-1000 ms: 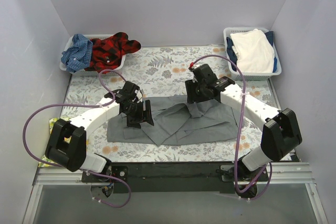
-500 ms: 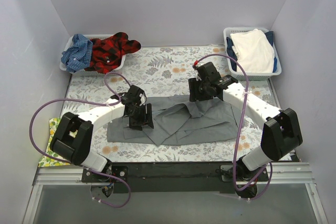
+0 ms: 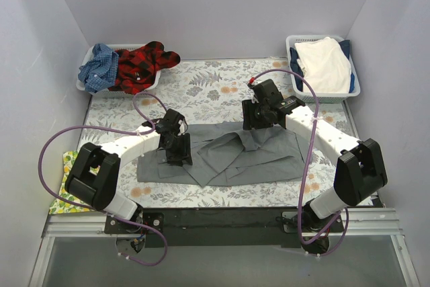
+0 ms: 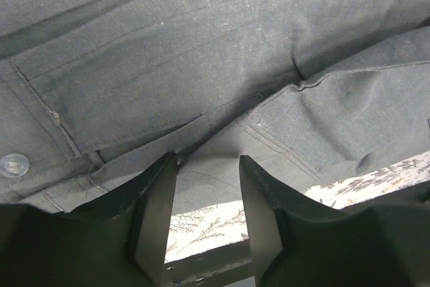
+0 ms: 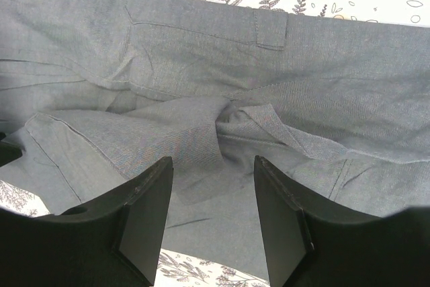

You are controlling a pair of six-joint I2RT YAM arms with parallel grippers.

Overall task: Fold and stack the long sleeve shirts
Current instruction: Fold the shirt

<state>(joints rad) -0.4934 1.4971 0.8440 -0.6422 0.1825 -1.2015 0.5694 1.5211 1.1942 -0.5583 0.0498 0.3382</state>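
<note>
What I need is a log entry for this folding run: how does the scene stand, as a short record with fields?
grey shirt: spread on the table cover, partly folded, creased
left gripper: open, low at the shirt's left part
right gripper: open, above the shirt's far edge
left basket: plaid shirt and blue checked shirt, unfolded
right basket: white cloth on top

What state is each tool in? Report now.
Left tool: open, holding nothing, over the plain mid-grey cloth shirt.
Right tool: open, holding nothing.
</note>
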